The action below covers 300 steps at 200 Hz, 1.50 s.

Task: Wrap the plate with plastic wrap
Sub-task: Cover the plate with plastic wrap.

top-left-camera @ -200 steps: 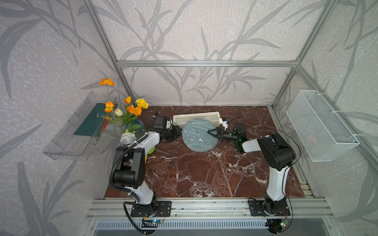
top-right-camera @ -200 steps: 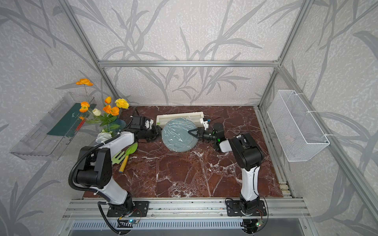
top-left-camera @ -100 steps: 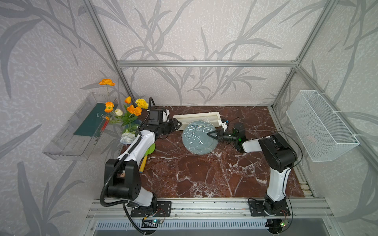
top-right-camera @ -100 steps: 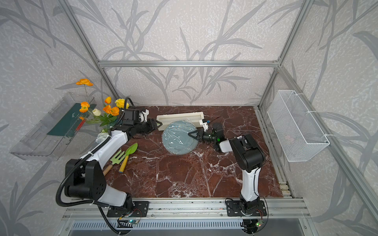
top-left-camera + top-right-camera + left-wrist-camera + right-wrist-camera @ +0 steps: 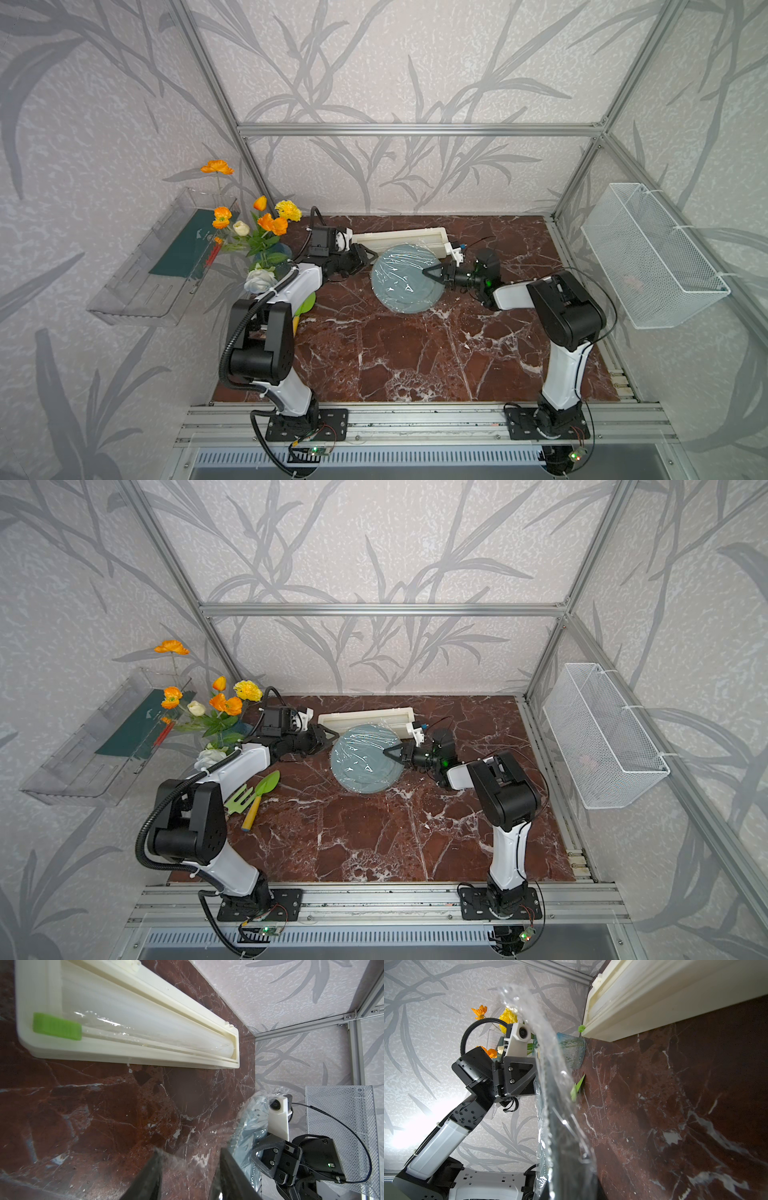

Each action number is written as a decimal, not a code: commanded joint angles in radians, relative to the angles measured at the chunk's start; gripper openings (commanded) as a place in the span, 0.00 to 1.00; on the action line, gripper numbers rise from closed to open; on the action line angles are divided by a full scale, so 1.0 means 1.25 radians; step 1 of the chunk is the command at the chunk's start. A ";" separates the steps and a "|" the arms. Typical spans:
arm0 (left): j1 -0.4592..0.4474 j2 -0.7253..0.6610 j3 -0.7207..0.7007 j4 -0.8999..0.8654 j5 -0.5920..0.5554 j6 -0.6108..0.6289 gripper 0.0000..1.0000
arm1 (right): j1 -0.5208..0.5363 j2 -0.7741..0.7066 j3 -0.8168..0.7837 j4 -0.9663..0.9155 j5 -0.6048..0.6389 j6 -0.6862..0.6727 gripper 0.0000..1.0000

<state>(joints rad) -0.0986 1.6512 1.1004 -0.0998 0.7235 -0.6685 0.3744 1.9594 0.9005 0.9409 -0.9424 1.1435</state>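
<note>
I judged this the tucking step. My right end effector (image 5: 431, 274) pinched the plate (image 5: 405, 289) by its rim, tilted up on the desk (image 5: 395, 353) beside the dispenser box (image 5: 399, 239). My left end effector (image 5: 190, 1152) gaped around loose plastic wrap (image 5: 199, 1142); next I'd fold it behind.

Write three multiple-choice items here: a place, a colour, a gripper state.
1. The long cream-white plastic dispenser box lies: A in the white wire basket; B on the red marble table behind the round grey-blue plate; C on the clear shelf.
2. The box's tab is: A green; B red; C blue.
3. The right gripper is: A open; B out of view; C shut on the plate's rim.
Key: B, it lies past the plate; A, the left wrist view shows green; C, its tips pinch the rim.
</note>
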 commanded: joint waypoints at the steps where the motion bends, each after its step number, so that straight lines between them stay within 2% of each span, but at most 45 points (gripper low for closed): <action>1: -0.028 0.002 -0.016 0.030 0.063 -0.016 0.54 | 0.018 -0.023 0.047 0.085 -0.009 0.013 0.00; 14: -0.028 -0.005 -0.019 0.032 0.065 -0.015 0.57 | 0.018 -0.020 0.049 0.087 -0.006 0.014 0.00; 37: -0.029 -0.007 -0.020 0.043 0.084 -0.023 0.58 | 0.019 -0.012 0.055 0.091 -0.001 0.022 0.00; 57: -0.032 -0.002 -0.022 0.049 0.099 -0.025 0.53 | 0.023 -0.003 0.070 0.100 0.004 0.036 0.00; 65: -0.033 -0.002 -0.025 0.051 0.102 -0.025 0.48 | 0.025 0.000 0.078 0.096 0.005 0.036 0.00; 83: -0.033 -0.006 -0.033 0.058 0.099 -0.023 0.25 | 0.029 0.000 0.084 0.079 0.006 0.028 0.00; 98: -0.033 -0.012 -0.032 0.049 0.092 -0.010 0.14 | 0.028 -0.004 0.078 0.071 0.007 0.022 0.03; 108: -0.033 -0.016 -0.030 0.037 0.080 0.000 0.09 | 0.025 -0.007 0.070 0.064 0.007 0.016 0.10; 125: -0.032 -0.024 -0.026 0.025 0.069 0.017 0.00 | 0.011 -0.017 0.045 0.054 0.004 0.006 0.29; 132: -0.031 -0.028 -0.026 0.023 0.066 0.023 0.00 | 0.001 -0.026 0.032 0.042 0.003 -0.003 0.35; 156: -0.030 -0.040 -0.037 0.037 0.058 0.047 0.00 | -0.047 -0.089 -0.011 -0.058 0.010 -0.072 0.45; 185: -0.033 -0.057 -0.082 0.128 0.063 0.063 0.00 | -0.060 -0.226 0.038 -0.457 0.116 -0.333 0.51; 195: -0.035 -0.066 -0.105 0.180 0.076 0.066 0.00 | -0.052 -0.252 0.062 -0.536 0.148 -0.394 0.52; 204: -0.038 -0.076 -0.123 0.215 0.078 0.072 0.00 | -0.042 -0.260 0.072 -0.542 0.153 -0.425 0.52; 222: -0.049 -0.089 -0.134 0.228 0.083 0.104 0.00 | -0.016 -0.237 0.098 -0.479 0.126 -0.421 0.52; 237: -0.057 -0.089 -0.133 0.227 0.097 0.121 0.00 | 0.007 -0.207 0.155 -0.498 0.109 -0.444 0.52; 300: -0.067 -0.082 -0.126 0.251 0.146 0.094 0.00 | 0.026 -0.053 0.278 -0.495 0.081 -0.471 0.52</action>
<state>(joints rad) -0.1780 1.6001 0.9112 0.1116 0.8070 -0.5316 0.4122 1.8557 1.2011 0.3515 -0.8234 0.5961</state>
